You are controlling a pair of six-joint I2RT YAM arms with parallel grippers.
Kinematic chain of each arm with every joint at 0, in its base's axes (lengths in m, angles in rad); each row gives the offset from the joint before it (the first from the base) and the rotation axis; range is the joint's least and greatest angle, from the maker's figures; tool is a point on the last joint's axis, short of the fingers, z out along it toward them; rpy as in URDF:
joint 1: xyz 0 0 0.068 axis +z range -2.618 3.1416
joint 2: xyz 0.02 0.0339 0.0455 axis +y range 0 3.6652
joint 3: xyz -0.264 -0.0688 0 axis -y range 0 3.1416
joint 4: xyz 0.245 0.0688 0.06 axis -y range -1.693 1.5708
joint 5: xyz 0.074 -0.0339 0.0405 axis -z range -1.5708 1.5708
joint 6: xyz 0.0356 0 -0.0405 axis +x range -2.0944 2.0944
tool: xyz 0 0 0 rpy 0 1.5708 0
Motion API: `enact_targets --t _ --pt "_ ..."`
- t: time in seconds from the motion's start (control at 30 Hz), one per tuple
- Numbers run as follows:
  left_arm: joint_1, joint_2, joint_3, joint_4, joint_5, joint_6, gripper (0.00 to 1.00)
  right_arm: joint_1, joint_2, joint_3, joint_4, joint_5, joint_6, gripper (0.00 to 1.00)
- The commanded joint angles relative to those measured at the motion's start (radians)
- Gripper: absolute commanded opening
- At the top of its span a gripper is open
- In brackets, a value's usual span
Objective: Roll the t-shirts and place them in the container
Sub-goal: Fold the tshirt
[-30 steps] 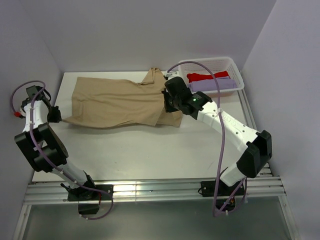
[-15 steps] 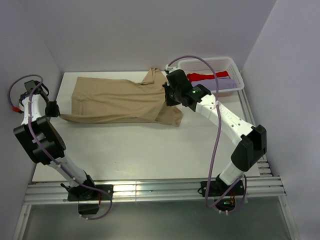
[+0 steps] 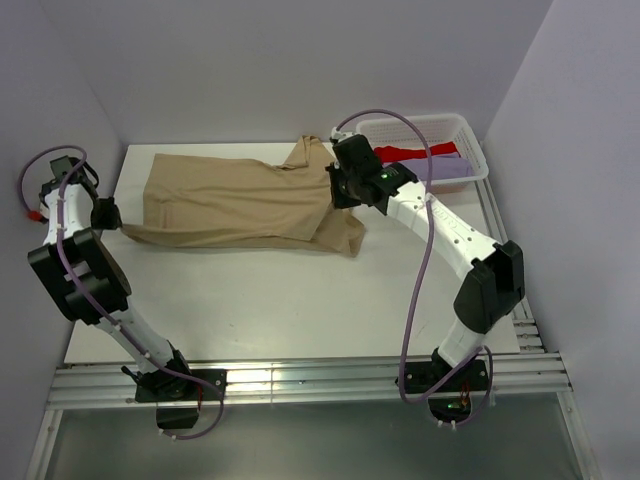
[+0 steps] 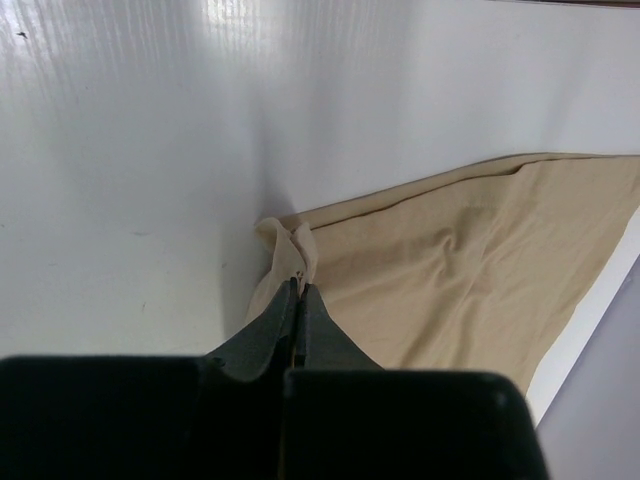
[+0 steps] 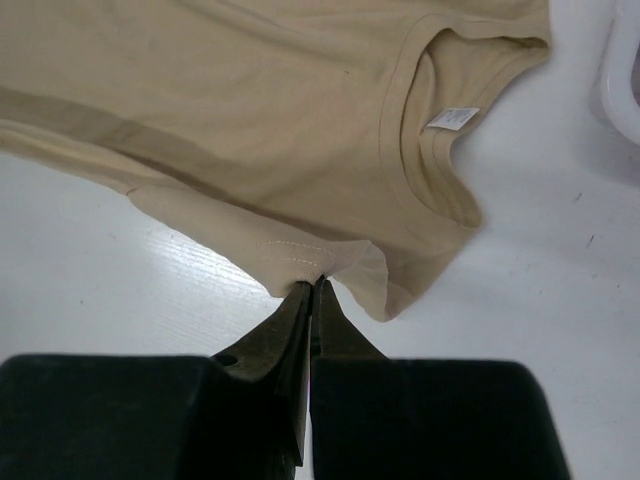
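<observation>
Left end effector (image 4: 299,290) pinching tan t-shirt (image 4: 450,270) corner (bunched).

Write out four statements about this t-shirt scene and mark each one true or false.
1. The left gripper is shut on a corner of the tan t-shirt. True.
2. The right gripper is open and holds nothing. False: it is shut on the tan t-shirt's edge near the collar.
3. The red t-shirt and the lavender t-shirt lie in the white basket. True.
4. The tan t-shirt is rolled into a tight bundle. False: it lies spread out flat on the table.
</observation>
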Motion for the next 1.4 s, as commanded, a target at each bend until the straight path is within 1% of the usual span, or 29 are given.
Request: enact_targets --t 0.0,0.2,0.63,0.9,1.2,1.37 --pt "-0.01 0.021 0.063 0.009 -0.006 -0.004 0.0 -0.014 0.02 0.071 -0.01 -0.005 -0.016 0.0" --pt "-0.013 0.034 0.067 0.013 -0.008 -0.015 0.0 -0.038 0.057 0.118 -0.023 -0.02 -0.022 0.0" --pt "-0.047 0.104 0.135 0.001 -0.017 -0.044 0.0 -0.095 0.137 0.201 -0.036 -0.063 -0.027 0.0" --pt "-0.056 0.164 0.196 -0.008 -0.015 -0.057 0.0 -0.118 0.206 0.261 -0.045 -0.082 -0.027 0.0" --pt "-0.059 0.204 0.228 -0.002 -0.011 -0.07 0.0 -0.138 0.292 0.339 -0.057 -0.083 -0.027 0.0" --pt "-0.061 0.225 0.239 0.01 -0.006 -0.078 0.0 -0.146 0.346 0.404 -0.071 -0.114 -0.027 0.0"
